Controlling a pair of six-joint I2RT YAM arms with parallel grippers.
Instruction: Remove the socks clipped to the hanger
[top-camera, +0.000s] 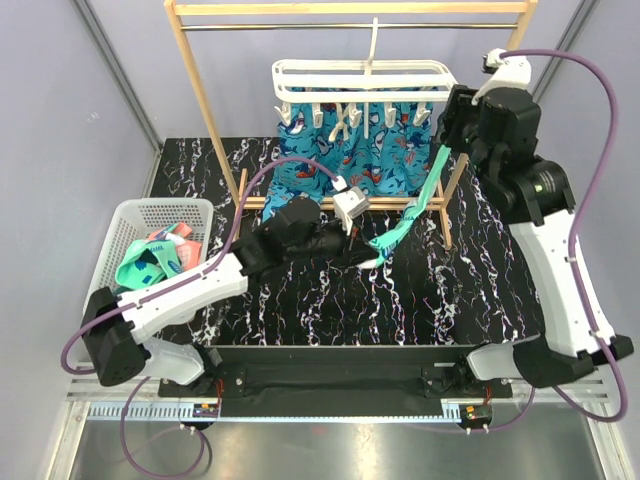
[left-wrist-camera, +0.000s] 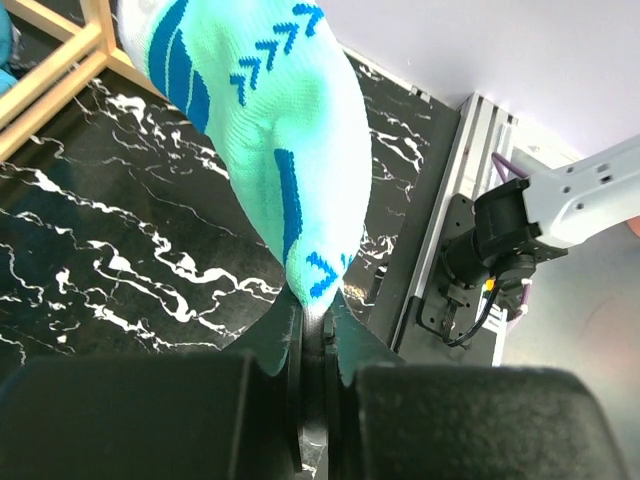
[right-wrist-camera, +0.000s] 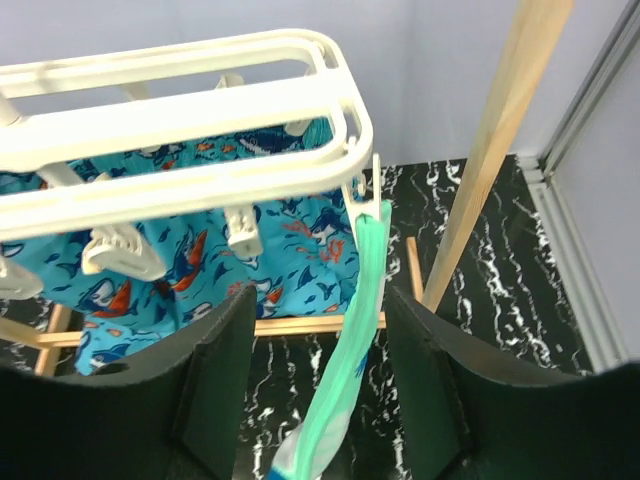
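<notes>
The white hanger (top-camera: 365, 80) hangs from the wooden stand; it also shows in the right wrist view (right-wrist-camera: 200, 110). Bright blue shark-print cloth hangs from its pegs. A mint-green sock (top-camera: 420, 205) stays clipped at the hanger's right end peg (right-wrist-camera: 368, 200) and stretches down to my left gripper (top-camera: 375, 252). My left gripper (left-wrist-camera: 318, 315) is shut on this sock's toe (left-wrist-camera: 270, 130). My right gripper (top-camera: 450, 125) (right-wrist-camera: 320, 380) is open just below the hanger's right end. The sock (right-wrist-camera: 355, 340) hangs between its fingers without touching them.
A white mesh basket (top-camera: 135, 215) at the left holds a coral-pink sock (top-camera: 178, 240) and a mint-green sock (top-camera: 140, 265). The wooden stand's right post (right-wrist-camera: 490, 150) is close beside my right gripper. Its lower crossbar (top-camera: 390, 205) runs behind the stretched sock.
</notes>
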